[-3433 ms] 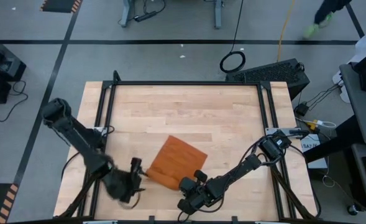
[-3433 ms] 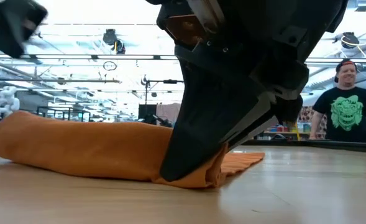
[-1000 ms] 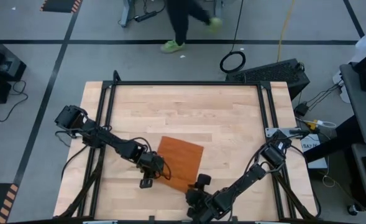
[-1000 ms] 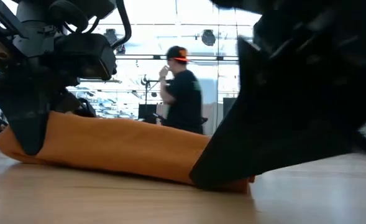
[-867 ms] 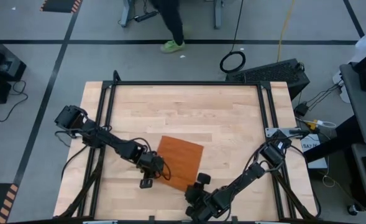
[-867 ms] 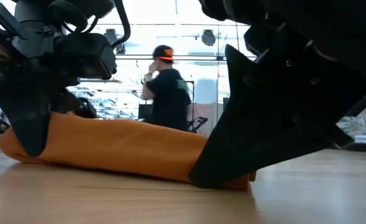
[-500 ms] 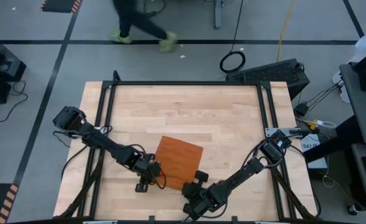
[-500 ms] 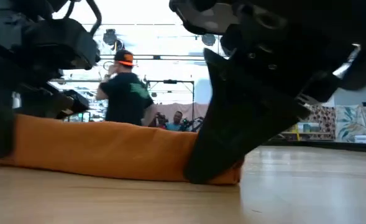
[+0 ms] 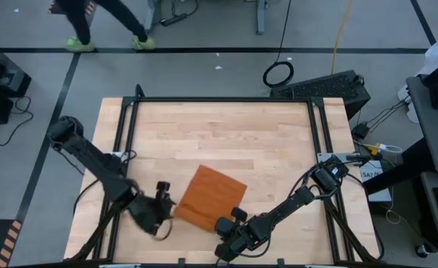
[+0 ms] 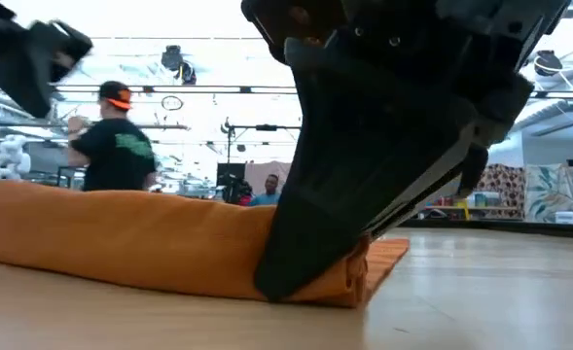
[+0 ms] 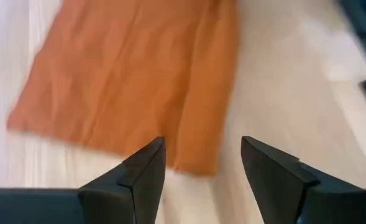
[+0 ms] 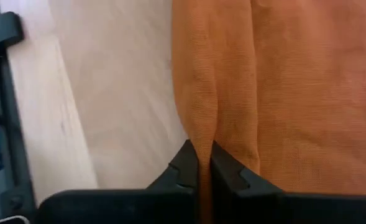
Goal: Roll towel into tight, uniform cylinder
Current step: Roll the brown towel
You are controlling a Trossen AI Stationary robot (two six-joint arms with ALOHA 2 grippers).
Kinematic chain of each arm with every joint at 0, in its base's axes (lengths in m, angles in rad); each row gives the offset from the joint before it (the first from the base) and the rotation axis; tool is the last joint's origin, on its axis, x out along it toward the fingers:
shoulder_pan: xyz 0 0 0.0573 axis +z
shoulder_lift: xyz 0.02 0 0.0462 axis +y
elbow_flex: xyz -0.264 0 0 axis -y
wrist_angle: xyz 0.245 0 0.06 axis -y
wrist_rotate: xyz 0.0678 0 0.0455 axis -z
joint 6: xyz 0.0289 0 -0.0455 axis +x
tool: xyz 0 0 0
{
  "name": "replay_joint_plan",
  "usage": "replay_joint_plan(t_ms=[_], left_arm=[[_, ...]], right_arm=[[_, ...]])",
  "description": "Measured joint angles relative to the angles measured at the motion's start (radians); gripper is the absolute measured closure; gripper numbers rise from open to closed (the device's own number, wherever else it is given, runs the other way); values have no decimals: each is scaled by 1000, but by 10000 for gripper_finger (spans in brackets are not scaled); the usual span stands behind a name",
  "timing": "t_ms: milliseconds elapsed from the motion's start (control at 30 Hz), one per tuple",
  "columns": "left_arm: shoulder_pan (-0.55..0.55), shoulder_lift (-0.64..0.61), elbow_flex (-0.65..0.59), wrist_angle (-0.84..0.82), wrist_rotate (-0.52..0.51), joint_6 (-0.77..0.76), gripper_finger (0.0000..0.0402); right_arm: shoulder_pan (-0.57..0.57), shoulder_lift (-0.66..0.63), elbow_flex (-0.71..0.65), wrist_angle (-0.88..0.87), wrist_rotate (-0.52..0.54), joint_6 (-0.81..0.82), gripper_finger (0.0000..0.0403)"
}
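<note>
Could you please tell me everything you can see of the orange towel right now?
The towel is a plain rust-orange woven cloth, lying skewed near the table's front edge, mostly flat. Its near edge is turned up into a low, soft roll. The right gripper pinches a fold of that edge. The left gripper is open just off its left corner, not touching.

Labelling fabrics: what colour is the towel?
Plain rust-orange, no pattern; the towel shows best in the right wrist view.

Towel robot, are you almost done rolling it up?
Not yet. The towel has only a fold along its near edge. The right gripper is pinching that fold; the left gripper hovers open at the other corner. Most of the cloth lies flat, waiting to be rolled.
</note>
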Motion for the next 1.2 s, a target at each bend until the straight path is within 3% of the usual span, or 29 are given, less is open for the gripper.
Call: replay_joint_plan(t_ms=[200, 333, 633, 867, 967, 1200], left_arm=[[-171, 79, -66, 238, -190, 124, 187], [-219, 174, -70, 273, -254, 199, 187], [-211, 329, -70, 329, -291, 266, 187], [-205, 342, -70, 338, -412, 286, 187], [-193, 342, -70, 340, -404, 314, 187], [-136, 342, -70, 338, -277, 318, 187]], right_arm=[[-8, -10, -3, 49, -37, 7, 399], [-16, -13, -4, 58, -57, 10, 399], [-26, -14, -4, 78, -81, 2, 399], [-25, -15, -4, 79, -88, -1, 399], [-25, -15, -4, 81, -101, -1, 399], [-25, -16, -3, 81, -100, 22, 399]])
